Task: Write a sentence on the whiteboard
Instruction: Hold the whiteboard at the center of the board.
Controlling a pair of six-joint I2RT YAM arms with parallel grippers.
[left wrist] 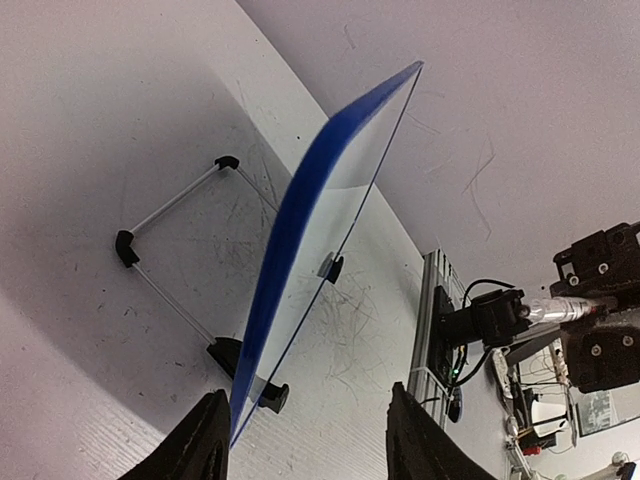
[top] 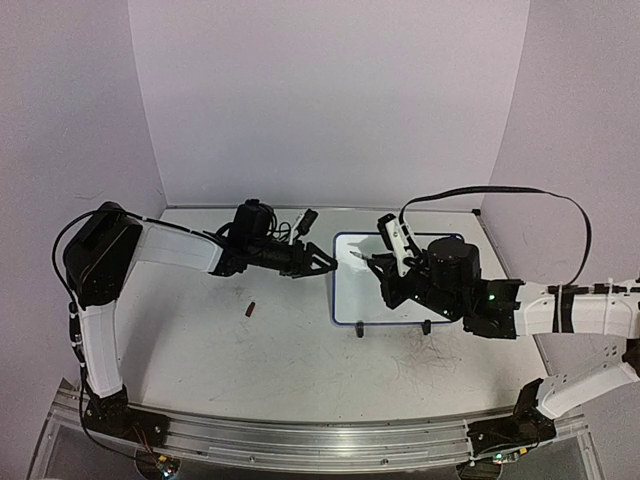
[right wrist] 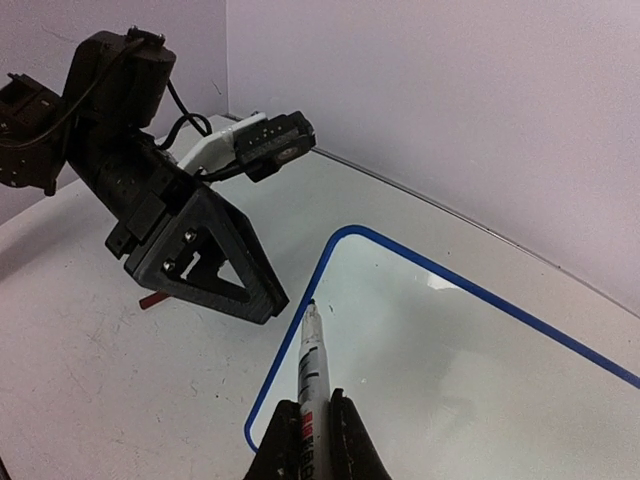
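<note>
The whiteboard [top: 352, 295] is stood on the scuffed white surface [top: 300, 370], between the two arms and right of centre, and is propped at a tilt. In the left wrist view it [left wrist: 300, 240] is seen almost edge-on, with its dark-blue frame turned toward the camera. It is carried by two black clip feet [left wrist: 272, 397] in front and a white wire stand [left wrist: 170, 205] behind.

The left end effector [top: 322, 262] is placed at the board's left edge. Its jaws are held apart, and the lower part of the blue frame is seen between them [left wrist: 307, 405]. One finger [left wrist: 205, 445] is just beside the frame, and a clear gap is left before the other. Whether the frame is touched cannot be told.

The right end effector [top: 378, 268] is reached over the board from the right. It is clenched [right wrist: 312, 415] on a white marker [right wrist: 312, 360] with a dark tip. The tip is pointed at the board's face [right wrist: 450, 380], just inside the left side of the frame and close to the left end effector [right wrist: 215, 260]. Whether the tip is in contact with the board cannot be told.

A small dark-red piece [top: 250, 310] is left lying on the surface to the left of the board, well apart from it.
</note>
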